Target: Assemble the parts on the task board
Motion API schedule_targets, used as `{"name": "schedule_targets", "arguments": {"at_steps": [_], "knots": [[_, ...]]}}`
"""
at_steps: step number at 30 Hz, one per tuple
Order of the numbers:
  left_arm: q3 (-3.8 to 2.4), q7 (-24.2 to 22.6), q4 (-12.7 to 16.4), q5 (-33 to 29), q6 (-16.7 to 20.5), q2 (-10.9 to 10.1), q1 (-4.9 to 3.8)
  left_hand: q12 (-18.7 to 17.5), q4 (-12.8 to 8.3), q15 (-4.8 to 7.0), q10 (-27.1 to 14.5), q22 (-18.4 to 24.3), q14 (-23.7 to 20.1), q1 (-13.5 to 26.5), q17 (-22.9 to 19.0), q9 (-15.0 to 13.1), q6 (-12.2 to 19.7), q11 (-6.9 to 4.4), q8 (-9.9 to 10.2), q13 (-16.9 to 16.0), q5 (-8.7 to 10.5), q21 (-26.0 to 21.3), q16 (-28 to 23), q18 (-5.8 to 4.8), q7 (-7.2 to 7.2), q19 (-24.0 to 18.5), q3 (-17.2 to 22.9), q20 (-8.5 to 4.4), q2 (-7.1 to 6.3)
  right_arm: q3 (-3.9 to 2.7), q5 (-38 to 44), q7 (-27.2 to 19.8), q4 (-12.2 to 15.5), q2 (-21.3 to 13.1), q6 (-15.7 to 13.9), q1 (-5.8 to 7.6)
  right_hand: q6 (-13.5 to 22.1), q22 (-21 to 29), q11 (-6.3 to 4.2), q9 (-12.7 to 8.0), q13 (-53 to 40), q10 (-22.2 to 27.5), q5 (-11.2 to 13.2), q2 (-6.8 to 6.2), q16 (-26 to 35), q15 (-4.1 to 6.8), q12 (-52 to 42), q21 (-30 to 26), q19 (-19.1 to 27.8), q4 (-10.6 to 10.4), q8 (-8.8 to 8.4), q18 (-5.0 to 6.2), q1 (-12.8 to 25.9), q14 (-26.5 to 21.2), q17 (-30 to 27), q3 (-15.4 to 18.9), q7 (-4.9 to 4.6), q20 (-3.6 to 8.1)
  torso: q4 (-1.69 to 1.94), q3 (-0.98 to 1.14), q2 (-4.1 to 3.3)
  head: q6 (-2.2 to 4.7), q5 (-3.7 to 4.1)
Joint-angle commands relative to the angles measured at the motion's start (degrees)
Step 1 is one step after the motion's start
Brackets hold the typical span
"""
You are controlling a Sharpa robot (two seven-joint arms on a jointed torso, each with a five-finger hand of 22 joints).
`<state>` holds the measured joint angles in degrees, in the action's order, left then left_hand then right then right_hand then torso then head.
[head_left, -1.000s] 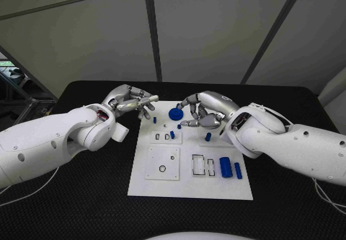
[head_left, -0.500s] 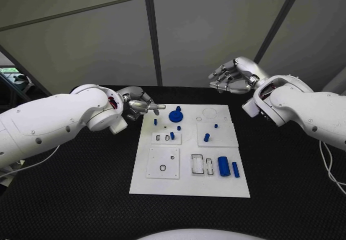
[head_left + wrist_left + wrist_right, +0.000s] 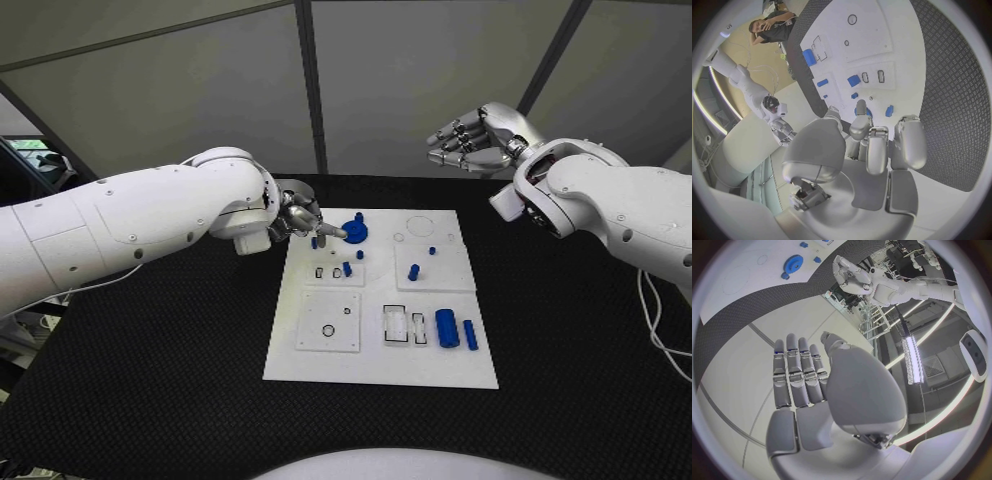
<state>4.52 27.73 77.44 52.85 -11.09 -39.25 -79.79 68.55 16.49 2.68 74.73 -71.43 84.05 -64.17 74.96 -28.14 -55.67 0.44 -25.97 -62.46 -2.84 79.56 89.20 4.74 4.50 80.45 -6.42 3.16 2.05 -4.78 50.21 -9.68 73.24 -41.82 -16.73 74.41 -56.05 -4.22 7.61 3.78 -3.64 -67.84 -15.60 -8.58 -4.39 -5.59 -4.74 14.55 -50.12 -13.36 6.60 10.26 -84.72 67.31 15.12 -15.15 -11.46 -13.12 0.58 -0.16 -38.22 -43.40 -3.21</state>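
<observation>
The white task board [image 3: 382, 365] lies mid-table. A blue gear-like round part [image 3: 353, 233] stands at its far left, with small blue pegs [image 3: 346, 268] around it and another peg [image 3: 414, 271] further right. A blue cylinder [image 3: 447, 329] and a blue bar [image 3: 470, 334] lie at the near right. My left hand [image 3: 300, 214] hovers at the board's far left edge, one finger stretched toward the gear, holding nothing; its fingers [image 3: 879, 145] are loosely bent. My right hand [image 3: 473, 135] is raised high beyond the table's far edge, fingers [image 3: 795, 375] straight, nothing in it.
Two raised white plates with cut-outs [image 3: 327, 322] sit on the board's left half, and slots [image 3: 404, 328] lie beside the cylinder. Black textured table [image 3: 159, 360] surrounds the board. Grey wall panels stand behind the table.
My right hand has lifted off the board's far right and gone up and back, away from the table. My left hand has edged toward the blue gear.
</observation>
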Motion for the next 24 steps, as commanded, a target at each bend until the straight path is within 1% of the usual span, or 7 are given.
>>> {"name": "schedule_targets", "arguments": {"at_steps": [1, 3, 4, 10, 17, 20, 24], "knots": [[0.49, 2.1, -1.1, 3.6, -1.5, 1.4, -0.24, -0.5, 0.0, 0.37, -0.4, 0.1, 5.6, 1.0, 14.2, -0.6, 0.4, -0.10, -0.3, 0.1, 0.05, -0.2, 0.1, -0.92, -0.10, -0.4, -0.7, 0.10, 0.04, -0.05, 0.6, -1.5, -0.1, 0.2, -0.7, 0.15, -0.6, 0.3, 0.31, 0.1, 0.0, 0.3, 0.2, -0.15, 0.5, -0.46, 0.4, -0.5, -0.2, 0.5, -0.23, 0.39, 0.7, -0.1, -0.5, 0.1, 0.07, -0.34, -0.08, -0.04, 0.01, -0.17, -0.02], [0.78, 2.2, -1.5, 3.8, -1.2, 2.1, -0.27, -0.6, 0.0, 0.38, -0.5, 0.2, 5.6, 1.3, 14.2, -0.9, 0.5, -0.11, -0.4, 0.2, 0.05, -0.3, 0.1, -0.90, -0.12, -0.5, -1.1, 0.10, 0.06, -0.05, 0.6, -1.5, -0.1, 0.3, -1.0, 0.16, -0.8, 0.3, 0.28, 0.1, 0.0, 0.2, 0.2, -0.18, 0.5, -0.46, 0.3, -0.6, -0.4, 0.6, -0.23, 0.40, 0.8, 0.0, -0.6, 0.1, 0.08, -0.35, -0.16, -0.08, -0.03, -0.34, 0.03], [0.94, 2.2, -1.7, 3.9, -1.0, 2.5, -0.28, -0.6, 0.0, 0.38, -0.5, 0.2, 5.6, 1.3, 14.2, -0.9, 0.5, -0.11, -0.4, 0.2, 0.05, -0.3, 0.1, -0.89, -0.12, -0.5, -1.2, 0.10, 0.06, -0.05, 0.7, -1.5, -0.1, 0.3, -1.2, 0.16, -0.8, 0.3, 0.27, 0.1, 0.0, 0.1, 0.2, -0.19, 0.5, -0.43, 0.3, -0.7, -0.5, 0.6, -0.24, 0.40, 0.8, 0.0, -0.7, 0.1, 0.10, -0.36, -0.11, -0.08, -0.03, -0.35, 0.07], [1.68, 2.4, -2.9, 4.2, -0.9, 4.4, -0.06, -0.9, 0.0, 0.38, -0.8, 0.5, 5.6, 1.5, 14.1, -1.3, 0.6, -0.11, -0.5, 0.5, 0.05, -0.5, 0.0, -0.82, -0.12, -0.8, -1.7, 0.10, 0.14, -0.05, 0.8, -1.4, -0.1, 0.5, -2.0, 0.15, -0.9, 0.4, 0.25, 0.1, 0.0, 0.1, 0.2, -0.28, 0.5, -0.36, 0.3, -0.8, -0.6, 0.7, -0.30, 0.38, 1.0, 0.1, -0.8, 0.2, 0.07, -0.39, -0.42, -0.19, -0.28, -0.49, 0.15], [2.30, 2.4, -3.7, 4.3, -1.7, 5.2, 0.59, -1.2, -0.2, 0.37, -1.0, 0.7, 5.6, 1.4, 14.1, -1.6, 0.8, -0.10, -0.5, 0.8, 0.04, -0.6, 0.0, -0.78, -0.11, -0.9, -1.9, 0.10, 0.21, -0.04, 0.8, -1.3, 0.1, 0.6, -2.2, 0.15, -0.9, 0.4, 0.30, 0.1, 0.0, 0.1, 0.2, -0.32, 0.5, -0.36, 0.4, -0.9, -0.7, 0.8, -0.36, 0.38, 1.1, 0.1, -0.9, 0.3, -0.04, -0.41, -0.65, -0.29, -0.47, -0.79, 0.16], [2.57, 2.5, -3.9, 4.3, -2.0, 5.5, 0.91, -1.2, -0.2, 0.37, -1.0, 0.7, 5.6, 1.4, 14.1, -1.6, 0.8, -0.10, -0.5, 0.8, 0.04, -0.6, 0.0, -0.78, -0.11, -0.9, -1.9, 0.11, 0.21, -0.04, 0.8, -1.2, 0.0, 0.7, -2.3, 0.15, -0.9, 0.4, 0.35, 0.1, 0.0, 0.1, 0.2, -0.35, 0.6, -0.37, 0.4, -1.0, -0.8, 0.8, -0.42, 0.38, 1.2, 0.1, -1.0, 0.3, -0.10, -0.42, -0.61, -0.24, -0.44, -0.97, 0.21], [2.84, 2.5, -4.1, 4.3, -2.3, 5.9, 1.26, -1.2, -0.3, 0.37, -1.1, 0.7, 5.6, 1.2, 14.1, -1.8, 0.8, -0.10, -0.5, 0.8, 0.04, -0.6, 0.0, -0.77, -0.10, -0.9, -1.9, 0.11, 0.29, -0.04, 0.8, -1.2, 0.0, 0.8, -2.3, 0.15, -0.9, 0.4, 0.40, 0.1, 0.0, 0.2, 0.2, -0.37, 0.6, -0.40, 0.4, -1.1, -0.8, 0.8, -0.48, 0.38, 1.2, 0.1, -1.1, 0.3, -0.17, -0.44, -0.65, -0.25, -0.47, -1.11, 0.26]]}}
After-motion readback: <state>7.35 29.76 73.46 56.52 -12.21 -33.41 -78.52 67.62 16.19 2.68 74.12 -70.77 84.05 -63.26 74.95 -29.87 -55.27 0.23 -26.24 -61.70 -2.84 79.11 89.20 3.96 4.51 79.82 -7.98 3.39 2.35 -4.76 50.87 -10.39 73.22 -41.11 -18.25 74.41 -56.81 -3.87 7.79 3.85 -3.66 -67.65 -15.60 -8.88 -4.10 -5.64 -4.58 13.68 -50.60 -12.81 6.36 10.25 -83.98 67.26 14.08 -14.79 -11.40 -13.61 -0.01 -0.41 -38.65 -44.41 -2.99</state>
